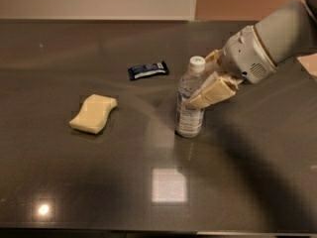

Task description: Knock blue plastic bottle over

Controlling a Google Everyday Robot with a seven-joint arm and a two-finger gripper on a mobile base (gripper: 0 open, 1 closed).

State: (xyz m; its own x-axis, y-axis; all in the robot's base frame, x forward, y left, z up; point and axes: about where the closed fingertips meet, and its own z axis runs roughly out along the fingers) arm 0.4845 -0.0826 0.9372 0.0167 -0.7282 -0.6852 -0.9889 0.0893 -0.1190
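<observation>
One blue plastic bottle [189, 114], one gripper [200, 81] alongside

gripper [200, 81]: at the blue plastic bottle's [188, 117] right side, its near finger hiding part of the bottle's body
arm [282, 29]: right of the bottle, cut off by the edge
wrapper [148, 70]: behind-left of the bottle, print unreadable

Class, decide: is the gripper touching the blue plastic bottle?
Cannot tell. The camera view shows one finger of the gripper crossing in front of the blue plastic bottle, but not whether they meet.
</observation>
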